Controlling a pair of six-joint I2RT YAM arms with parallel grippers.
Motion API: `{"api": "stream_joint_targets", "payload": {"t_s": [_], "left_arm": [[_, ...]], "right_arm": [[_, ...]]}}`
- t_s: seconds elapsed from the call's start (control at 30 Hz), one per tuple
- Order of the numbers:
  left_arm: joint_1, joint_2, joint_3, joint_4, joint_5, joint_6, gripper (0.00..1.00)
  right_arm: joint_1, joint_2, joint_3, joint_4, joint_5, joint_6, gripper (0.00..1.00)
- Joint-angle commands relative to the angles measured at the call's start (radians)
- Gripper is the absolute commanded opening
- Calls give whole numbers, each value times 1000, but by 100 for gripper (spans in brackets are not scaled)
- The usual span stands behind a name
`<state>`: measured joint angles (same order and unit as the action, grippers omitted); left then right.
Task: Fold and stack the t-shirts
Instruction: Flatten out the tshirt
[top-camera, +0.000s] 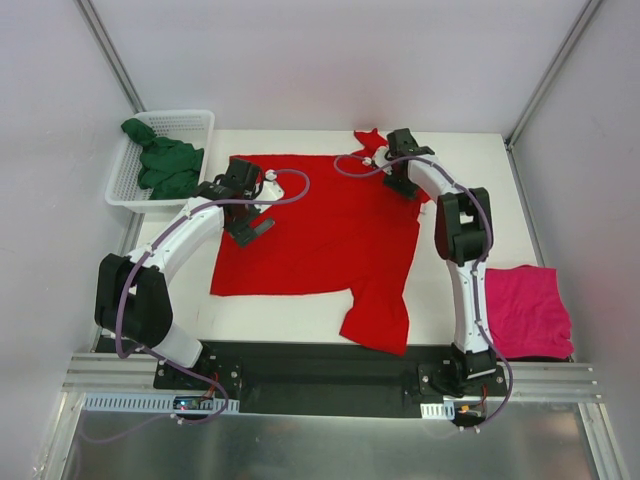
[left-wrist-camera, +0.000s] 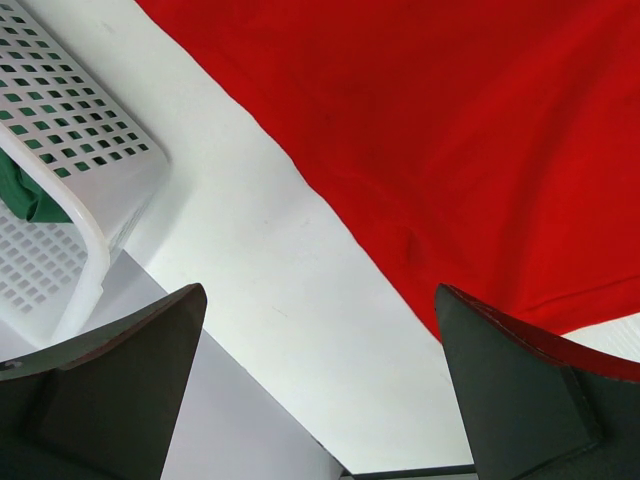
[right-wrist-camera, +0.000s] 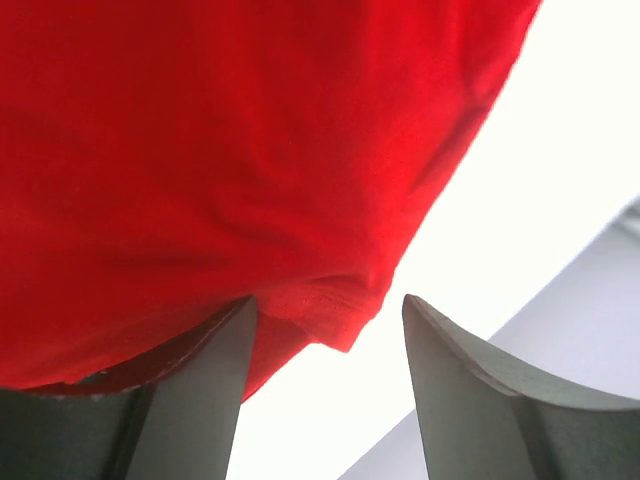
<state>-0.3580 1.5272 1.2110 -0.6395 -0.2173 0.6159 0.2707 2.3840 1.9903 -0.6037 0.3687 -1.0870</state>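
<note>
Right claw (right-wrist-camera: 328, 310) half-open, perhaps on t-shirt (right-wrist-camera: 200, 150)

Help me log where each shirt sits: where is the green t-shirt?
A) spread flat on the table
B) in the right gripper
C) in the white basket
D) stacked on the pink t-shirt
C: the green t-shirt lies bunched inside the white basket at the far left, with neither arm touching it.
</note>
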Motion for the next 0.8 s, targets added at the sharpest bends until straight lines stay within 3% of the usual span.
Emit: {"api": "stream_joint_targets", "payload": {"t_s": [0.0, 0.27, 0.47, 0.6, 0.67, 0.7, 0.77], "left_arm": [[7, -25, 4, -26, 10, -16, 99], [7, -47, -5, -31, 10, -18, 99], [7, -65, 1, -32, 10, -16, 99], [5, -78, -4, -35, 1, -11, 99], [5, -85, -7, -37, 4, -7, 99], [5, -87, -7, -37, 4, -7, 99], [5, -87, -7, -38, 4, -4, 99]], "right_arm": [[18, 64, 28, 174, 45, -94, 63], [56, 113, 116, 245, 102, -163, 63], [67, -125, -68, 237, 182, -133, 62], [85, -276, -76, 43, 197, -61, 63], [94, -325, -41, -143, 162, 17, 63], [96, -365, -16, -304, 82, 50, 63], [96, -402, 7, -443, -76, 126, 63]]}}
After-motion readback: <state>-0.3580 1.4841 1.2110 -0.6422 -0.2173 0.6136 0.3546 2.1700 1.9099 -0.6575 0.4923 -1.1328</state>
